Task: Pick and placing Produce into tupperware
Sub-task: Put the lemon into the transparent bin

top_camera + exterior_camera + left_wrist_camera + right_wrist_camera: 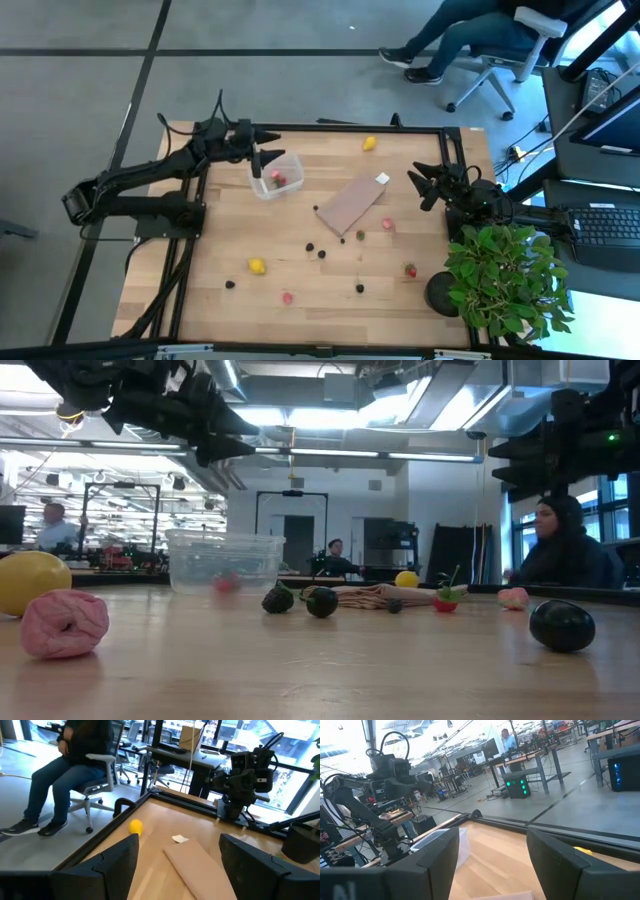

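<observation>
Fruit is lying scattered over the desk (300, 250), and we are hovering our left gripper (262, 138) above the tub (276, 174), fingers spread and holding nothing. Two red pieces (277, 179) are sitting in the tub just below those fingers, so we are judging this the moment after a drop. Our right gripper (425, 183) is waiting at the desk's far side, fingers also apart and empty, with a pink piece (387, 224) lying not far from them. Next we are needing to swing out over a loose piece, perhaps the lemon (257, 265) or the dark berries (315, 249) well clear of the left fingers, and lower straight onto it. The brown cloth (350, 203) is lying between both grippers. Beyond the wooden desk, a person (470, 30) is sitting on an office chair, and a potted plant (505, 280) is standing at the corner.
</observation>
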